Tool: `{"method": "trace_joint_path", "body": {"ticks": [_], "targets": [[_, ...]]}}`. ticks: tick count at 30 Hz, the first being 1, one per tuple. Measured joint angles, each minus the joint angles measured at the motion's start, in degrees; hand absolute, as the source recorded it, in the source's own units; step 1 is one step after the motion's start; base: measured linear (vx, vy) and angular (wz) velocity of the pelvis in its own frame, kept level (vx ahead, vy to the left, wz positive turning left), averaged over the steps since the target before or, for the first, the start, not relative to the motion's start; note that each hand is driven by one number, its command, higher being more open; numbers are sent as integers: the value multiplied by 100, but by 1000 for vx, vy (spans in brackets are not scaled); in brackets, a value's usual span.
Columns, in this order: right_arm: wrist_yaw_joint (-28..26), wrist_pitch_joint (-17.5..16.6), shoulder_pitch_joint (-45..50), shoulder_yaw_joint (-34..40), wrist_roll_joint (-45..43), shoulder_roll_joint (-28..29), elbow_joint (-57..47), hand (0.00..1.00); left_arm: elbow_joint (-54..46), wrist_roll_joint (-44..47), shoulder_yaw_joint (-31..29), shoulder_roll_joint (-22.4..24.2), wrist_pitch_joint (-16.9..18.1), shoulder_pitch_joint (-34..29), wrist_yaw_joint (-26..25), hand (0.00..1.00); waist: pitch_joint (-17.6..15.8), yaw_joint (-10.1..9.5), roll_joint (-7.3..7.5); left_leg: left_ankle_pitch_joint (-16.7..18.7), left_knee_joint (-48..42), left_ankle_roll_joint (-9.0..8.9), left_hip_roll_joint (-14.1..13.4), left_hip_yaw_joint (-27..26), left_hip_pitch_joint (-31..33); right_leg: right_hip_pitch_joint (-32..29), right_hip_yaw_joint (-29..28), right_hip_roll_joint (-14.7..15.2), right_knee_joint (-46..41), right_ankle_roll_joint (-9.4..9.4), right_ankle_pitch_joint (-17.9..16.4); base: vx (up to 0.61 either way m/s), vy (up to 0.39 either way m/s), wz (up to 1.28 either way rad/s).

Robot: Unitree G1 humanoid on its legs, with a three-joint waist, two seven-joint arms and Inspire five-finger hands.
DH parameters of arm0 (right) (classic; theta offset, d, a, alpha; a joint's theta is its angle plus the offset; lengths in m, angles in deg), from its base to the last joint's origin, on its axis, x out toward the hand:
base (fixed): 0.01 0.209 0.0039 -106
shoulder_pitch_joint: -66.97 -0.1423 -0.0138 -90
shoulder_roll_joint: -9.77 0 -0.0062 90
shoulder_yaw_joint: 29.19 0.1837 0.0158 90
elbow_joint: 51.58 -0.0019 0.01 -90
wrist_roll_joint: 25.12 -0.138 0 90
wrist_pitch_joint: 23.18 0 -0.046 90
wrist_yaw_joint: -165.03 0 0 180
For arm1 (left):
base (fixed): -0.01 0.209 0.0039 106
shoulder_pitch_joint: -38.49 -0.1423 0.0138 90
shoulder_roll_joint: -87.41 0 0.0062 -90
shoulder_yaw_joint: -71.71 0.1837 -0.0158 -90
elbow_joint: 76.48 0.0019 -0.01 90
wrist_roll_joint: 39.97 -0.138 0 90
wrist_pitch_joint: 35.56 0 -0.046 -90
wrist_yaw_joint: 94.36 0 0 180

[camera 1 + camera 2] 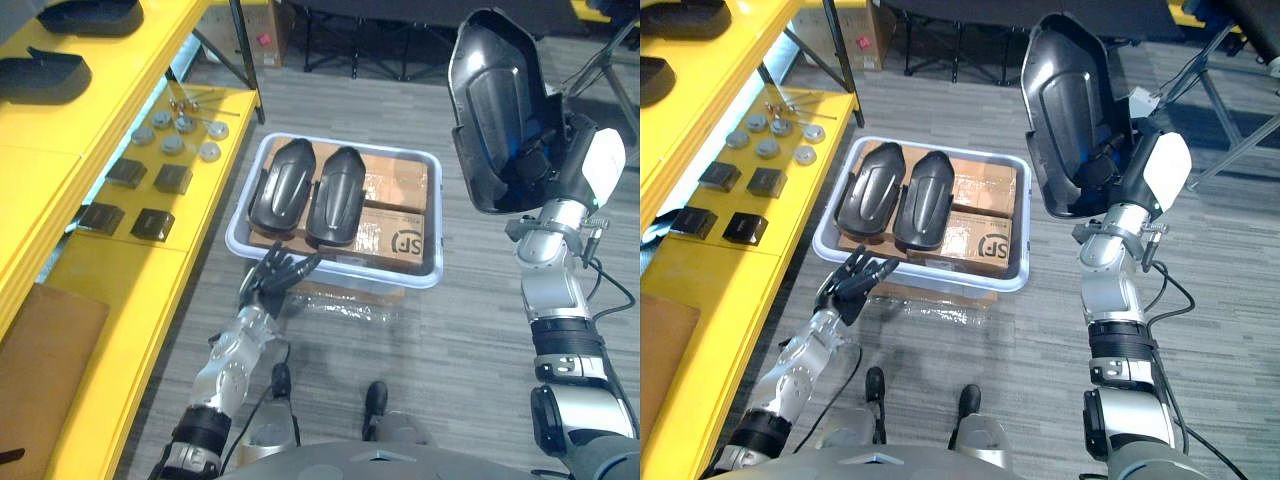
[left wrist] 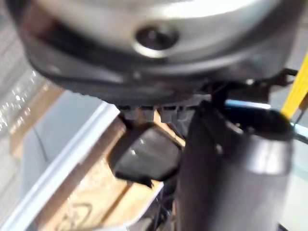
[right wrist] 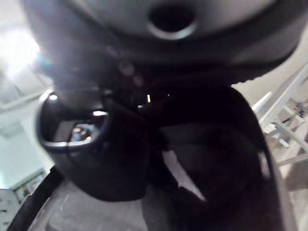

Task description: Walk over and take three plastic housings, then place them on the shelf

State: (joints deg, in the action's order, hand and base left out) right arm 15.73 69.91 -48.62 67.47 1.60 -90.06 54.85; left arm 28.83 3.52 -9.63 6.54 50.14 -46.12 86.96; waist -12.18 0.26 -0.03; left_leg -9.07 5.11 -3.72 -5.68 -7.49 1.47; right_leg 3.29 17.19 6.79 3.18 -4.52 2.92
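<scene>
While my right hand (image 1: pixel 568 162) curls round one black plastic housing (image 1: pixel 495 110), raised upright at the upper right of the frame, my left hand (image 1: pixel 272 275) hovers empty, fingers spread wide, just beside the near rim of the white bin (image 1: pixel 438 215) at centre. Two more housings (image 1: pixel 282 185) lie side by side on cardboard (image 1: pixel 395 185) inside it. On the yellow shelf (image 1: pixel 130 280) at left, two dark shells (image 1: pixel 45 75) are in view on the top tier – I judge the job partly done, with the raised one yet to be shelved.
</scene>
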Motion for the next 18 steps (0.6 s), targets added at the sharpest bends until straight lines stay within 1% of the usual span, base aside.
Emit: {"method": "trace_joint_path", "body": {"ticks": [2, 3, 4, 6, 7, 8, 10, 13, 18], "targets": [[109, -370, 0, -118, 8, 108, -51, 0, -4, 450, 205, 78, -77, 348, 89, 100, 134, 26, 4, 2, 0, 3, 0, -27, -13, 6, -26, 0, 34, 10, 62, -61, 12, -6], [138, -449, 0, -158, 8, 149, -62, 0, -4, 558, 251, 110, -80, 421, 92, 100, 161, 35, 7, 2, 0, 4, 2, -36, -28, 28, -32, 0, 61, 5, 82, -55, 11, -8], [142, -627, 0, -257, 9, 214, -71, 0, -3, 683, 308, 193, -105, 541, 125, 100, 180, 52, 12, 9, 0, 13, 6, -65, -105, 119, -59, 0, 124, 1, 131, -51, 6, -9], [139, -823, 0, -484, 43, 249, -100, 0, -4, 819, 450, 261, -108, 649, 181, 100, 217, 67, -1, 66, 1, 38, 0, -121, -217, 207, -92, -3, 125, 3, 135, -73, 7, -10], [131, -962, 0, -585, 175, 323, -118, 0, -7, 837, 555, 291, -111, 670, 198, 100, 309, 115, -11, 117, 1, 46, -10, -157, -214, 192, -101, -11, 125, 5, 136, -70, 12, -7], [127, -1010, 2, -632, 218, 362, -145, 0, -7, 856, 609, 305, -113, 683, 198, 100, 327, 136, -9, 131, 1, 46, -10, -160, -221, 193, -111, -11, 126, 7, 140, -73, 17, -9], [87, -1236, 2, -808, 234, 410, -220, 0, -6, 1052, 814, 361, -199, 788, 202, 100, 335, 141, -3, 166, 2, 44, -5, -207, -246, 189, -170, -3, 136, -26, 156, -85, 22, -10], [-40, -1378, 13, -961, 245, 422, -221, 0, -7, 1294, 969, 397, -203, 837, 245, 100, 355, 142, 29, 178, 2, 39, 4, -234, -249, 181, -169, 14, 156, -24, 157, -72, 19, -5], [-223, -1408, 165, -1074, 245, 513, -220, 0, -7, 1587, 999, 398, -177, 855, 354, 100, 409, 136, 85, 171, 2, 33, 5, -234, -247, 177, -159, 18, 156, -25, 159, 0, 0, 0]]}}
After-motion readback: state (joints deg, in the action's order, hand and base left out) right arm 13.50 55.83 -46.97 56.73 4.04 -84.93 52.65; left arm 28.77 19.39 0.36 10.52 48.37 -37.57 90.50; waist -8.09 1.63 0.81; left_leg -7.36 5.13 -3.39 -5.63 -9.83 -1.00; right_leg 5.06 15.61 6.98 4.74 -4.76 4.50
